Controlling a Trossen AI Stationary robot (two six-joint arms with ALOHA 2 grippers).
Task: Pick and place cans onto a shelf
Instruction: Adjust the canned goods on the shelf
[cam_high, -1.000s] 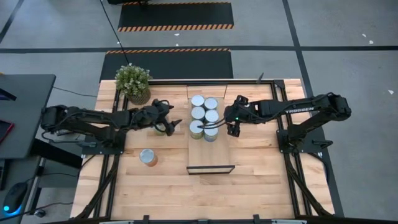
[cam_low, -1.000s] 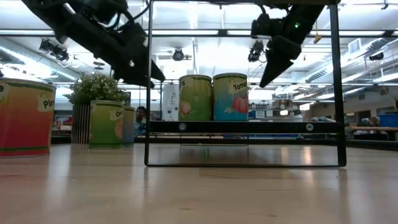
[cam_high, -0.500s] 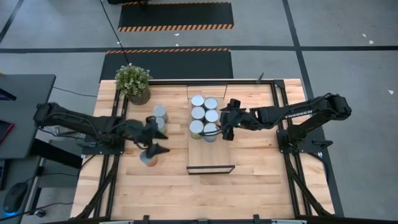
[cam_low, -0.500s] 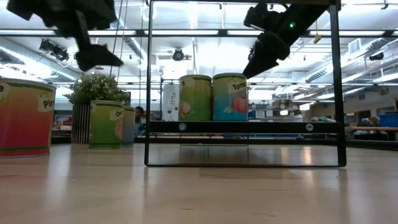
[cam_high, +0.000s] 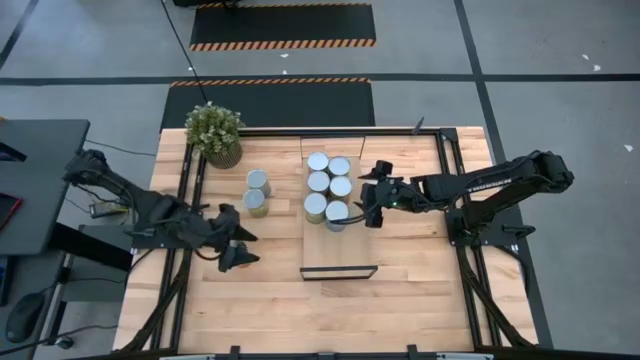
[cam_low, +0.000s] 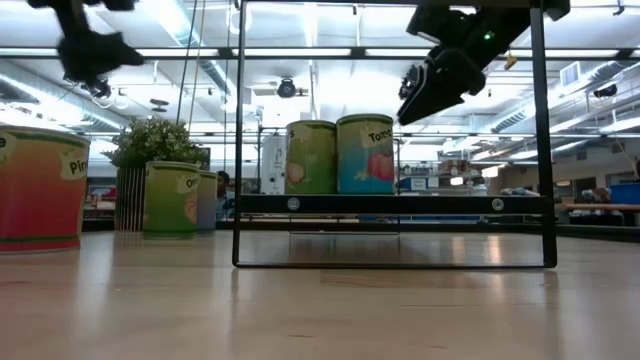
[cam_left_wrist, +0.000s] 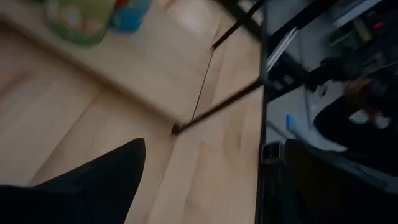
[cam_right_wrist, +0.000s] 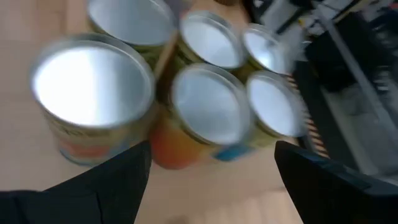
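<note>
On the dark metal-framed shelf (cam_low: 390, 203), the teal-labelled can (cam_low: 366, 155) reads "Tom"; the orange can (cam_low: 40, 190) well left reads "Pin".

Six cans (cam_high: 318, 181) on one shelf (cam_high: 338, 250) just beside the right gripper (cam_high: 368, 200), two cans (cam_high: 258, 192) on the table near the left gripper (cam_high: 240, 250), one orange can (cam_low: 40, 190) in the low view, one potted plant (cam_high: 214, 130), two arms
</note>
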